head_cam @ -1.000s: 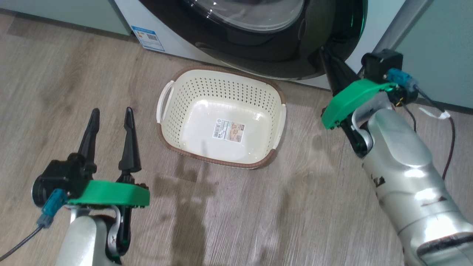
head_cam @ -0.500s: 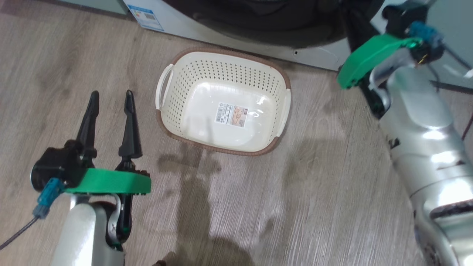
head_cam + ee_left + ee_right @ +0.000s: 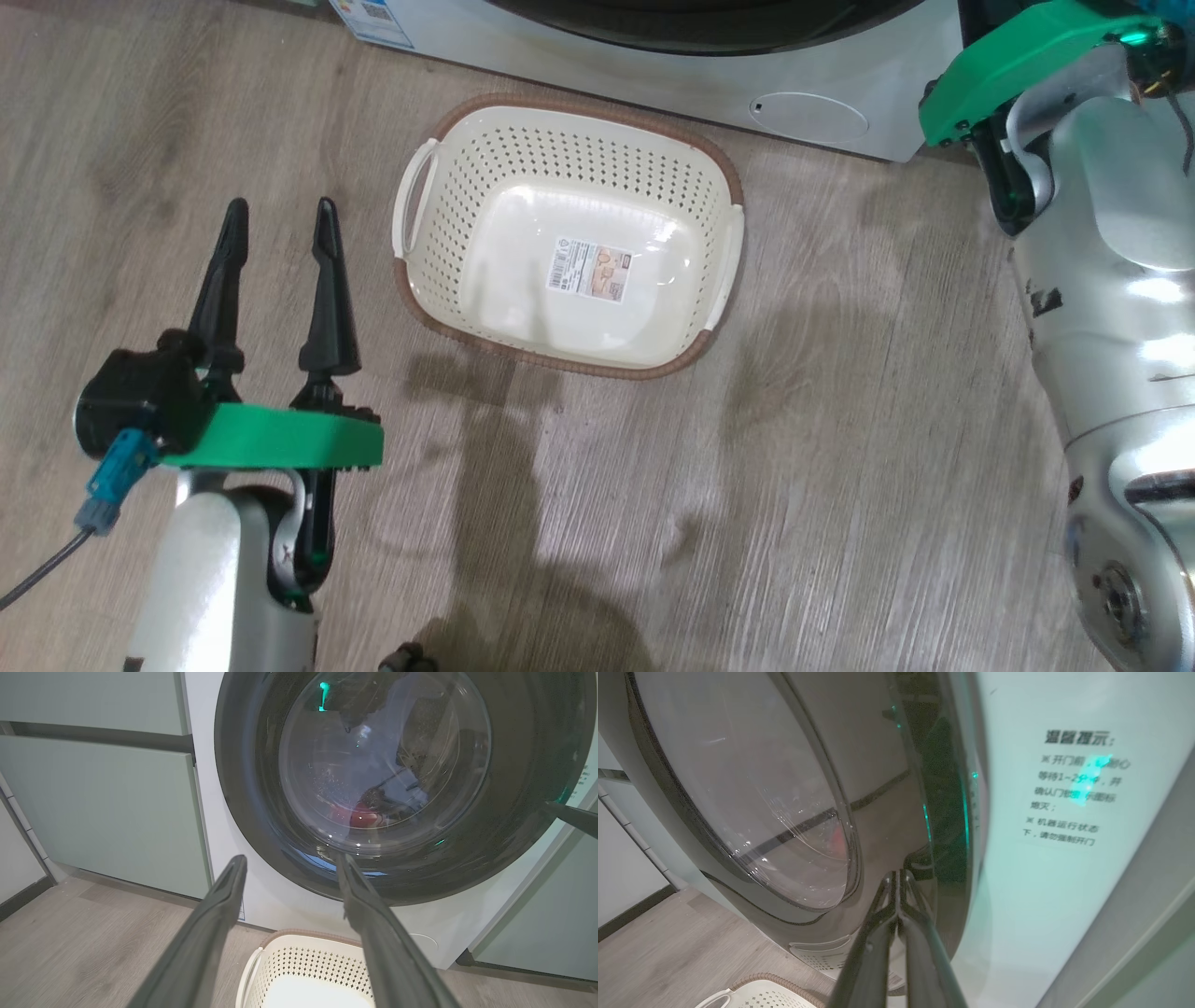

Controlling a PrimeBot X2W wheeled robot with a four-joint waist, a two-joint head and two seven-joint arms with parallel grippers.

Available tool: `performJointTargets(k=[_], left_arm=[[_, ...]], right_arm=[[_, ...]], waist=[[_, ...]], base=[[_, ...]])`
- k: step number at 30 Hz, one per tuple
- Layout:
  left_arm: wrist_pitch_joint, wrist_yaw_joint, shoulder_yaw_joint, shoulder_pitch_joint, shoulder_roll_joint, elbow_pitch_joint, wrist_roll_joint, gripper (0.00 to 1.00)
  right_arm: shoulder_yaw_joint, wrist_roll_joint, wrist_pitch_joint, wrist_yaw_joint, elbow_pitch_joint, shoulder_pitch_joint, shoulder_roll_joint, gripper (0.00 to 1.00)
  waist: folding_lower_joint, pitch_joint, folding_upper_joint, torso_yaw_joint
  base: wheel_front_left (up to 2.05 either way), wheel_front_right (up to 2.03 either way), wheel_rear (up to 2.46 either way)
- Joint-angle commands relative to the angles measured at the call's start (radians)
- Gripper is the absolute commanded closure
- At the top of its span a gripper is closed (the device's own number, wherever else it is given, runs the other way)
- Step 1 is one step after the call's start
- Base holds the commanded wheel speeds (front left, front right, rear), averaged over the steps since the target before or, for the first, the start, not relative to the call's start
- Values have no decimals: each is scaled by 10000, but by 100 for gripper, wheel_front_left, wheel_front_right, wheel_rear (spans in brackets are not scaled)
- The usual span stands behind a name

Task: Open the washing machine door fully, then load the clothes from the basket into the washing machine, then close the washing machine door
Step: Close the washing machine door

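Note:
The cream basket lies on the floor in front of the washing machine, with nothing but a paper label inside. The washing machine door looks flat against the machine's front. Through its glass a patch of the red clothes shows inside the drum. My left gripper is open and holds nothing, hovering left of the basket. My right gripper is shut, its tips pressed on the door's black ring near the right edge. One of its fingers reaches that edge in the left wrist view.
Pale green cabinets flank the machine on the left and another cabinet on the right. A small round white flap sits low on the machine's front. Wood floor spreads around the basket.
The door's black ring has drawn back toward the machine, uncovering the white flap. My shut right gripper went up and right with it. The head view shifted slightly. The left arm stayed put.

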State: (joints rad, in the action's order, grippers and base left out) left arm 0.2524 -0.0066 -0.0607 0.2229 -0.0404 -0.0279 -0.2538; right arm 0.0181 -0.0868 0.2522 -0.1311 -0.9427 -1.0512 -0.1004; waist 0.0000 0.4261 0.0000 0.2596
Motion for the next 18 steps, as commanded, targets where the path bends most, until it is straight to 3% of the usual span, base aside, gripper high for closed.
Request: performJointTargets(k=[1,7,18], left_arm=[[93,-19,362,226,-106,-290,76,0],[93,16,360,194,-102,-192,86,0],[93,-77,504,-177,-100,72,264,0]], right_arm=[[10,91,94,4,312,-377,235,100],[158,95,95,4,460,-57,380,100],[1579,-909,95,4,1295,1632,493,100]], waist=[[0,-14,0,-11],[0,-233,0,-114],[0,-1020,0,-739]], base=[[0,0,0],[0,0,0],[0,0,0]])
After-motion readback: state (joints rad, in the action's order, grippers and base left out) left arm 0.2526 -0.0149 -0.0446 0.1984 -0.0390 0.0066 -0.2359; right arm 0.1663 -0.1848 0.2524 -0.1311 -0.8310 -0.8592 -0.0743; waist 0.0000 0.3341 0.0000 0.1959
